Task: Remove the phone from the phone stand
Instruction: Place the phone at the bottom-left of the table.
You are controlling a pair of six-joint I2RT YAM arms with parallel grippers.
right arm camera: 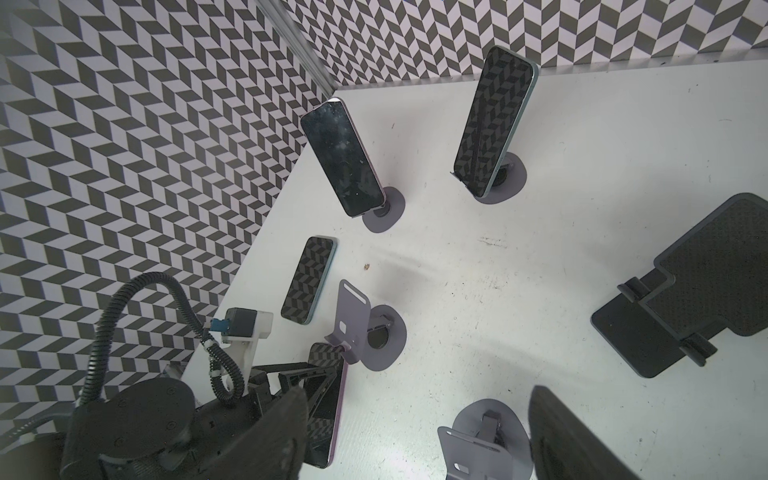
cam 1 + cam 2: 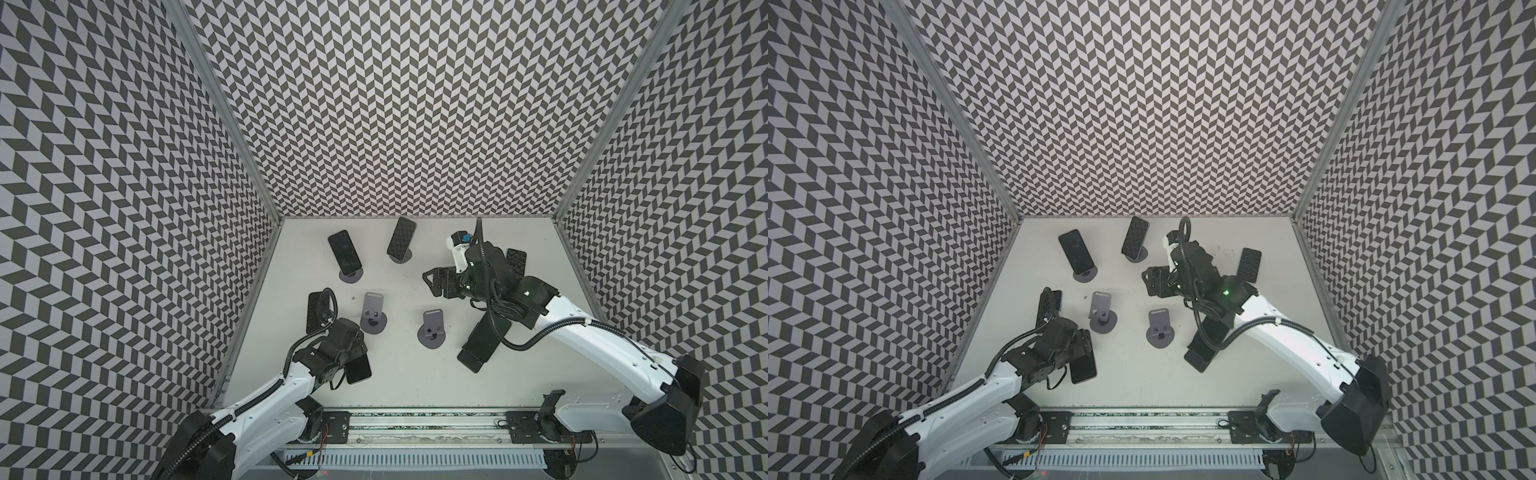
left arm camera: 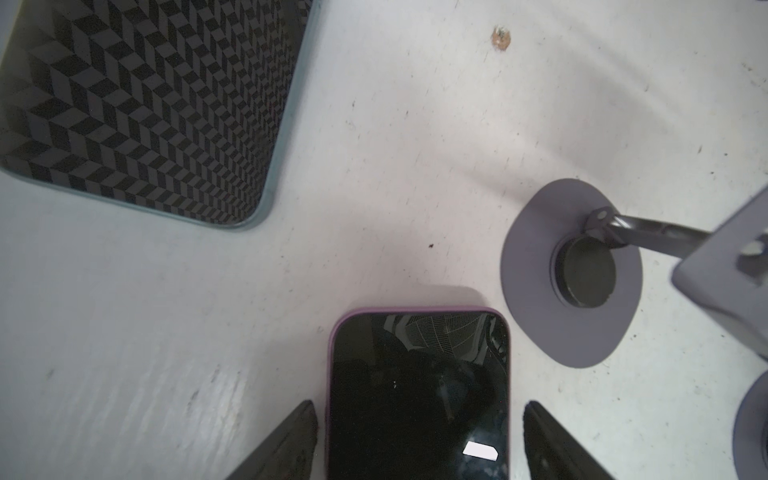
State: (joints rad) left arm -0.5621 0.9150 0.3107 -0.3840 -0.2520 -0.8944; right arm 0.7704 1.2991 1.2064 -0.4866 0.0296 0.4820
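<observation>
Between the fingers (image 3: 286, 444) of the left pincer (image 3: 419, 403), the left wrist view shows the purple-cased phone (image 3: 419, 395) lying flat and screen-up on the white worktop (image 3: 374, 187). A sliver of worktop shows along each side, so the pincer stands slightly parted around the phone and grips nothing. Both top views hide that gap: the left wrist covers the pincer, and only the phone's near end (image 2: 359, 370) pokes out, close to an empty stand (image 2: 372, 316). The right wrist view shows only the fingertips of the right pincer (image 1: 420, 390). Its 2 fingers are spread wide with nothing held, raised above another bare stand (image 1: 482, 440). At the far side, 2 phones lean on stands of their own: a dark-screened phone (image 2: 344, 255) and a chevron-mirroring phone (image 2: 402, 243). A teal-edged phone (image 3: 145, 104) lies flat by the left wall, cut off by the frame in the left wrist view. In a top view, a rightmost phone (image 2: 1249, 266) is half hidden behind the right arm, and what it rests on cannot be made out.
</observation>
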